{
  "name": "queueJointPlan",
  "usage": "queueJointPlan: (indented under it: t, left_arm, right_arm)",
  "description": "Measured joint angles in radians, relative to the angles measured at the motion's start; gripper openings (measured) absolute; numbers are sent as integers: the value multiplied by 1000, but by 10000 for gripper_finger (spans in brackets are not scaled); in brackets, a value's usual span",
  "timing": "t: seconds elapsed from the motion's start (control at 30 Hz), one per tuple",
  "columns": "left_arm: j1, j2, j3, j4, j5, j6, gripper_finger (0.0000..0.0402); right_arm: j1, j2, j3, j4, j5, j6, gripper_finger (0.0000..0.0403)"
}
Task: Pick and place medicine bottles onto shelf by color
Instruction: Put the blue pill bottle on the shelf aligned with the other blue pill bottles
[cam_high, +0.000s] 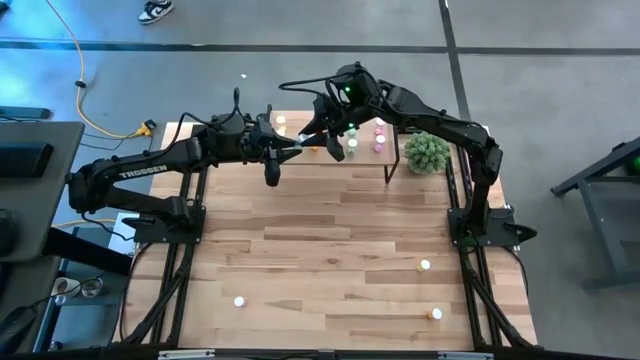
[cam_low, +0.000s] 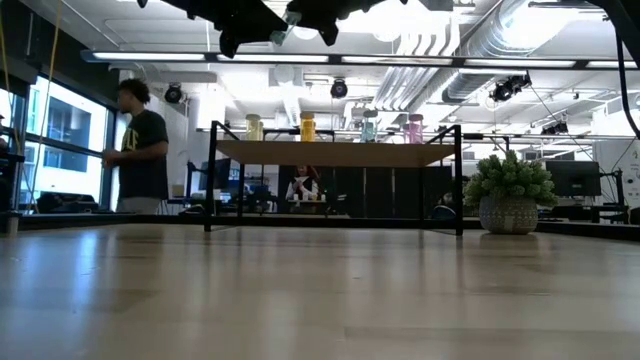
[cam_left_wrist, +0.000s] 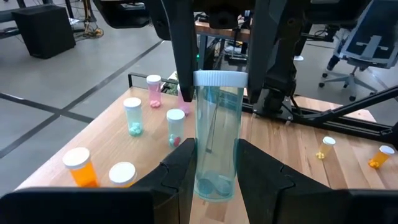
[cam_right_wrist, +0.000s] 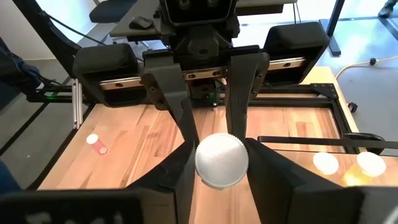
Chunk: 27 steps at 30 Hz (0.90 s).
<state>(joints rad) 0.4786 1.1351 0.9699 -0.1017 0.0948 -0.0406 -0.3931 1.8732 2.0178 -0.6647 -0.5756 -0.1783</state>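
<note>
A pale green translucent bottle (cam_left_wrist: 217, 137) with a white cap (cam_left_wrist: 221, 78) is held in the air above the shelf (cam_high: 345, 160) between my two grippers. My left gripper (cam_left_wrist: 216, 155) comes from the table's left and is shut on the bottle's lower body. My right gripper (cam_right_wrist: 221, 158) comes from the right and is shut on its cap end. Several bottles stand on the shelf by their bases: yellow (cam_low: 254, 127), orange (cam_low: 307, 126), green (cam_low: 369, 127), pink (cam_low: 414, 128). My left gripper pinches the bottle's lower body, near its base (cam_left_wrist: 214, 177), between its two fingers. The fingers lie along the bottle. The bottle is lifted clear of the shelf, cap end pointing away toward the right arm. My right gripper has the white cap (cam_right_wrist: 221, 160) between its two fingers, which meet its two sides. It comes at the bottle from the cap end, opposite my left gripper. The cap's top faces back along the fingers.
A green plant ball in a pot (cam_high: 427, 150) stands right of the shelf. Loose bottles lie on the table toward its near side (cam_high: 425, 265), (cam_high: 437, 313), (cam_high: 239, 300). A person stands beyond the table (cam_low: 140, 150).
</note>
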Motion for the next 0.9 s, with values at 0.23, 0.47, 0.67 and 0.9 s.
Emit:
queueJointPlan:
  t: [0.23, 0.47, 0.67, 0.9]
  left_arm:
    - [0, 0, 0, 0, -2, 0, 95]
    - [0, 0, 0, 0, -26, 2, 104]
    - [1, 0, 0, 1, -94, 1, 146]
    - [1, -4, 0, 4, -174, 0, 201]
  right_arm:
    - [0, 0, 0, -1, 1, -3, 98]
    - [-2, 0, 0, -3, 6, -3, 104]
    - [-31, -1, 0, -7, 43, 24, 102]
    - [-107, -50, 0, -28, 47, 22, 105]
